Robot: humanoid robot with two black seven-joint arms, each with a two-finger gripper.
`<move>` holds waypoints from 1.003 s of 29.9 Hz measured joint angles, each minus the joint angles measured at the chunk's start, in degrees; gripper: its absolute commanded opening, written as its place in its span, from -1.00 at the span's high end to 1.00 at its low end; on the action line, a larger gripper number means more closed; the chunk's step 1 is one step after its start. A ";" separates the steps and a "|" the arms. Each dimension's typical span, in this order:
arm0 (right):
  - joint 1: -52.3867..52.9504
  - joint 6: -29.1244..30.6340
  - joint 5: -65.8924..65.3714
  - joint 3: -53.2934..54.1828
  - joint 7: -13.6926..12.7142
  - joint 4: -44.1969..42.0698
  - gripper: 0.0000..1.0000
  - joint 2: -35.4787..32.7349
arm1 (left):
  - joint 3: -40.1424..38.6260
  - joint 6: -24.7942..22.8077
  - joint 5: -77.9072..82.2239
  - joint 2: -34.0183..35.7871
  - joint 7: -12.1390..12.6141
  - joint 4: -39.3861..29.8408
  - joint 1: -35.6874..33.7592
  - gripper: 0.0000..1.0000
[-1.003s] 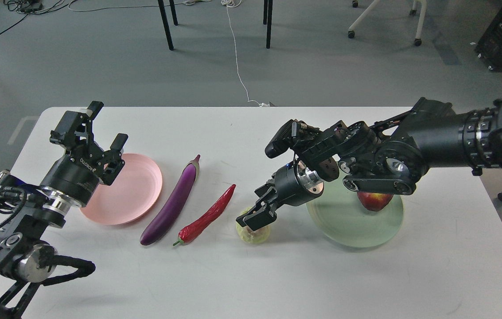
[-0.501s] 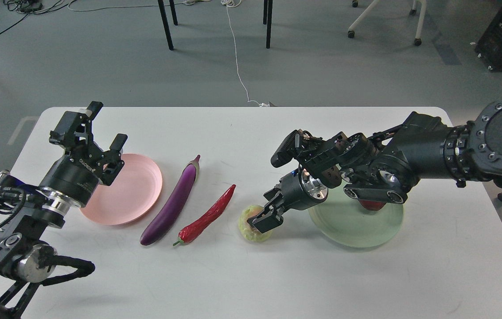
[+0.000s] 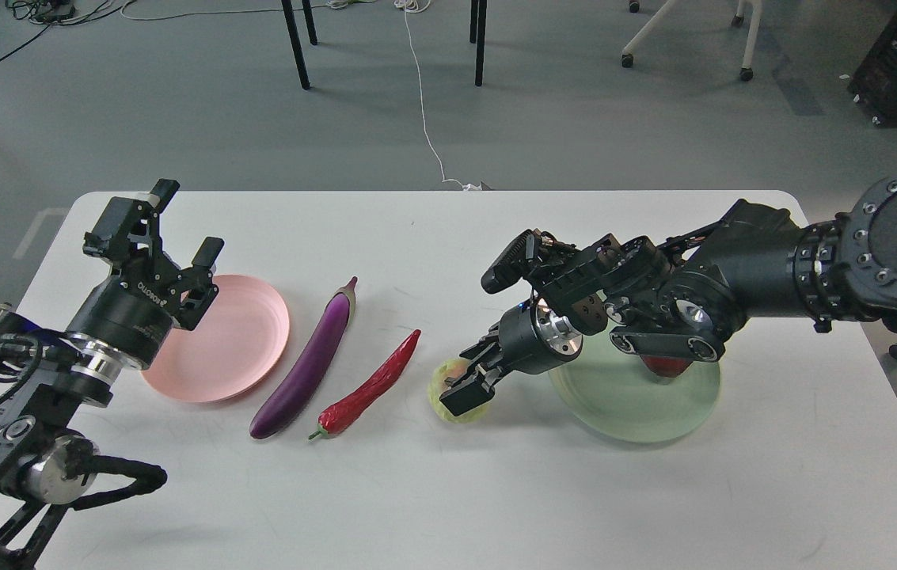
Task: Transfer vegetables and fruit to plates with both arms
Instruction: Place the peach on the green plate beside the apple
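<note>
On the tabletop (image 3: 448, 491), the pale fruit (image 3: 448, 393) is gripped by the right claw (image 3: 470, 388) beside the green plate (image 3: 630, 412). The left claw (image 3: 167, 229) is held open above the pink plate (image 3: 234, 348).

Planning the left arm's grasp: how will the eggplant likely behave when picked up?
The eggplant looks glossy, so probably slippery. It is long and slim, so a grip near one end would likely let it tilt. Its curve probably keeps it from rolling far.

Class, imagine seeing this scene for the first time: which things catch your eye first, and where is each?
The right hand is down on a pale fruit at mid-table, beside the green plate. Left of it, a purple eggplant and red chili lie side by side near the pink plate, where the left hand hangs open.
</note>
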 measured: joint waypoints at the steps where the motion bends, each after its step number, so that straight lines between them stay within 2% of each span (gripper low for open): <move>1: 1.15 0.06 0.01 0.32 0.00 0.49 0.14 0.00 | 0.00 0.00 0.00 0.00 0.00 0.00 0.00 -0.96; 5: 6.40 0.21 -0.17 1.06 0.00 3.94 0.13 -2.28 | 0.00 0.00 0.00 0.00 0.00 0.00 -0.03 -0.96; 10: 9.68 0.48 -3.32 0.42 0.01 9.34 0.12 -11.40 | 0.12 -0.05 -0.07 -0.14 0.03 0.00 -0.11 -0.96; 17: 7.66 0.53 -12.50 -3.13 0.00 13.11 0.03 -22.58 | 0.25 -0.09 -0.09 -0.26 0.03 0.00 -0.23 -0.96; 19: 6.47 0.52 -12.88 -3.36 0.00 13.15 -0.15 -23.68 | 0.35 -0.09 -0.09 -0.37 0.03 0.00 -0.23 -0.96; 22: 4.77 0.50 -12.98 -3.44 0.00 12.70 -0.75 -24.11 | 0.48 -0.09 -0.09 -0.49 0.03 0.00 -0.27 -0.96; 23: 4.35 0.48 -12.99 -3.44 0.00 12.45 -0.89 -24.11 | 0.50 -0.09 -0.09 -0.49 0.03 0.00 -0.35 -0.96; 30: 3.91 -0.01 -11.79 1.61 0.01 11.84 -0.92 -25.51 | 0.48 -0.10 -0.09 -0.10 0.16 0.00 -0.50 -0.96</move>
